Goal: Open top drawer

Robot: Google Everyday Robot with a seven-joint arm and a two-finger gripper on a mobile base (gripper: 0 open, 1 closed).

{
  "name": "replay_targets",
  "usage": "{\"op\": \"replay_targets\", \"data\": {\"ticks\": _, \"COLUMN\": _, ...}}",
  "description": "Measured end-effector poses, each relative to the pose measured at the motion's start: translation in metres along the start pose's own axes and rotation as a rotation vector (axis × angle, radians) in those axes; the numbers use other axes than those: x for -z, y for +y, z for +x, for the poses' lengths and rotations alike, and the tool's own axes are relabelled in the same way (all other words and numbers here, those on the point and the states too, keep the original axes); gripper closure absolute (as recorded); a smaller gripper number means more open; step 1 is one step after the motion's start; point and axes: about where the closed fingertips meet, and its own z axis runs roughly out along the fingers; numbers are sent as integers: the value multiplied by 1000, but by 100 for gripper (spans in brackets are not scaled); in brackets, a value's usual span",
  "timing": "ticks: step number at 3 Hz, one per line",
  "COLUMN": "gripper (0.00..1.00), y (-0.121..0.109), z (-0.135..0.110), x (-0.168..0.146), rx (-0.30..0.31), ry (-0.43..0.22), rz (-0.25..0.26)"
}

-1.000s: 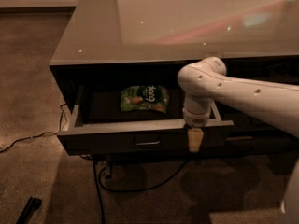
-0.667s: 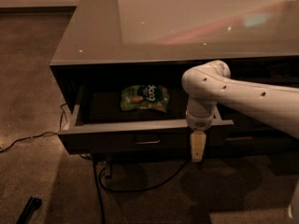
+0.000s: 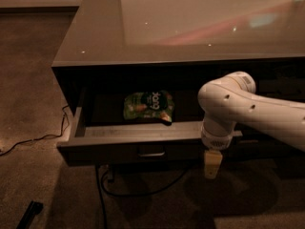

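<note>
The top drawer (image 3: 119, 149) of the dark cabinet stands pulled out, with its lighter grey inner walls showing. Its small metal handle (image 3: 151, 153) sits at the centre of the front. A green snack bag (image 3: 148, 105) lies inside on the drawer floor. My white arm (image 3: 238, 109) reaches in from the right. My gripper (image 3: 212, 164) hangs pointing down just in front of the drawer's right end, below its top edge and to the right of the handle. It holds nothing that I can see.
The cabinet has a glossy grey top (image 3: 190, 23). A black cable (image 3: 143, 187) loops on the carpet under the drawer, and another cable (image 3: 33, 140) runs off to the left. A dark object (image 3: 29, 213) lies on the floor at bottom left.
My gripper has moved outward and to the right, away from the drawer's front edge. The drawer stays pulled out and the bag has moved slightly forward with it.
</note>
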Motion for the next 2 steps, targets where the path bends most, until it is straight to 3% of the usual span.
{"op": "replay_targets", "data": {"ticks": 1, "gripper": 42, "y": 21, "z": 11, "x": 0, "rx": -18, "ry": 13, "rz": -13}}
{"op": "replay_targets", "data": {"ticks": 2, "gripper": 65, "y": 21, "z": 11, "x": 0, "rx": -18, "ry": 13, "rz": -13}}
